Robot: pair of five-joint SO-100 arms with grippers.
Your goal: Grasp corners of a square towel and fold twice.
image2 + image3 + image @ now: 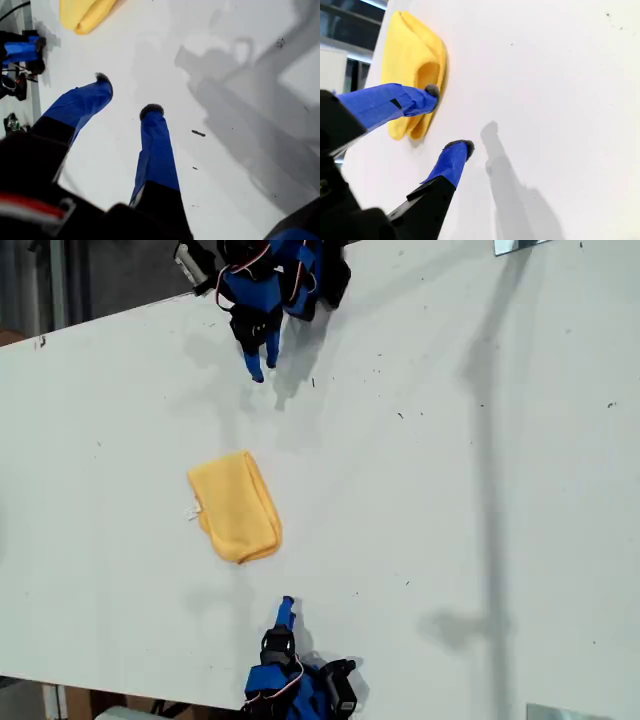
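The fingers [405, 100] of the second gripper [449, 118] stand apart with nothing between them. Its own camera has one tip lying over the rolled end of the square towel [235, 505], but the exterior view shows a strip of bare bench [450, 490] between that gripper and the cloth, so I'd say it is near, not touching. The first gripper [127, 93] also has its fingers spread and empty, low over the bench, with the towel well apart from it at the far edge of its view.

The towel lies already doubled into a thick oblong, mid-bench between the two arms. Its long axis runs roughly along the line from one arm to the other, slanted a little, and the white tag [193, 512] pokes out on the exterior view's left.

To my eye the second gripper is the nearer, facing a short, rounded end.
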